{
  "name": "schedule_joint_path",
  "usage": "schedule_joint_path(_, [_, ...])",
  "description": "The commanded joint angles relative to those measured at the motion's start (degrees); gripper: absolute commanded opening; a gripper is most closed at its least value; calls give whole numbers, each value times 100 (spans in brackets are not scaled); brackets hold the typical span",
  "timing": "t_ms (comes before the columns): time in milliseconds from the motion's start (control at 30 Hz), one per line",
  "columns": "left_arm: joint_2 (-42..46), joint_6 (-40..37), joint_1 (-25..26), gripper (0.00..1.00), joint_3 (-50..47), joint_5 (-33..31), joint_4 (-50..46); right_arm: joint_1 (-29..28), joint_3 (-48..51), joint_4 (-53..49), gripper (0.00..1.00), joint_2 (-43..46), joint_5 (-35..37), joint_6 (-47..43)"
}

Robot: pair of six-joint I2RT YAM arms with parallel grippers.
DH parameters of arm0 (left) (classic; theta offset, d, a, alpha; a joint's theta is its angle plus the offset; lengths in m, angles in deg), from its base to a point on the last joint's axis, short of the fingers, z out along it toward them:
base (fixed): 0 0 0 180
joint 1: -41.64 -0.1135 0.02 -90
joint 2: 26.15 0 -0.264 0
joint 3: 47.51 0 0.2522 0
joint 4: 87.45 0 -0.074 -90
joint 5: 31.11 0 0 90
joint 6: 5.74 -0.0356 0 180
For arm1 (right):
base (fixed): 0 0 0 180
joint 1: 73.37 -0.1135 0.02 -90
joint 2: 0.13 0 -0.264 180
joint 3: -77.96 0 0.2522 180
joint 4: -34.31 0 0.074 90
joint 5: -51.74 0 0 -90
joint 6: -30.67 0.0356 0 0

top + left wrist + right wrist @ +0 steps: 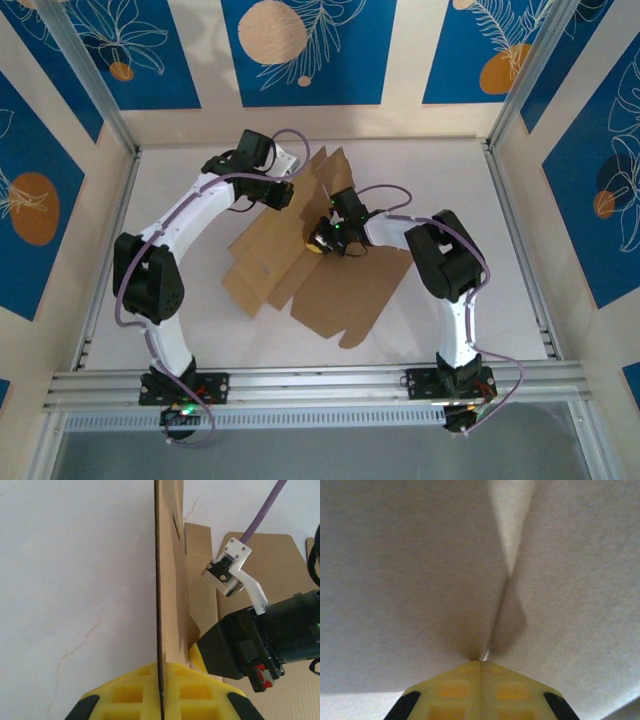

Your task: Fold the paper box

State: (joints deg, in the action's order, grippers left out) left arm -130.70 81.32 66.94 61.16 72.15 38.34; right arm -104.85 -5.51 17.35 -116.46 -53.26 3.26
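Observation:
The paper box [330, 285] is a flat brown die-cut sheet spread over the middle of the white table, with one long flap raised along its left side. My left gripper [288, 190] is shut on that upright flap; in the left wrist view the flap [172, 605] runs edge-on between the yellow fingers, with the gripper [161, 700] closed on it. My right gripper [318, 240] is low over the sheet's centre, just beside the raised flap. Its yellow fingers are shut, tips together, with the gripper [481, 662] pressed against the cardboard [395, 580] at a slit between two panels.
Aluminium rails [310, 380] border the white table [180, 330] at the front and sides, with patterned walls behind. In the left wrist view the right arm's black wrist [270, 640] and purple cable [260, 515] sit close to the raised flap.

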Motion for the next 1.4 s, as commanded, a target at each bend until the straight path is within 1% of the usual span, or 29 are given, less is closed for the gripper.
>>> schedule_joint_path(0, [-21,87,49,0,-37,282,191,-3,97,-56,0,85,50,-137])
schedule_joint_path(67, [-6,93,54,0,-59,236,204,43,271,144,0,327,28,-152])
schedule_joint_path(167, [16,10,61,0,-69,93,188,142,433,102,2,746,104,-309])
schedule_joint_path(300, [47,-172,161,0,-15,-169,121,310,637,-231,2,1283,378,-511])
schedule_joint_path(367, [42,-306,265,0,34,-352,66,347,658,-448,2,1404,435,-661])
schedule_joint_path(467, [-2,-460,388,0,148,-597,-19,320,594,-907,1,1378,560,-775])
schedule_joint_path(667, [-82,-616,570,0,267,-993,-67,206,650,-1051,0,1002,742,-456])
schedule_joint_path(767, [-74,-655,647,0,255,-1137,-69,145,799,-949,0,1028,876,-313])
schedule_joint_path(1033, [-45,-748,807,0,153,-1475,23,116,1094,-681,0,1206,783,-47])
schedule_joint_path(1200, [108,-763,912,0,-33,-1466,162,98,1068,-979,0,898,983,486])
schedule_joint_path(1367, [119,-840,1221,0,-155,-1645,173,4,930,-1320,0,580,1288,942])
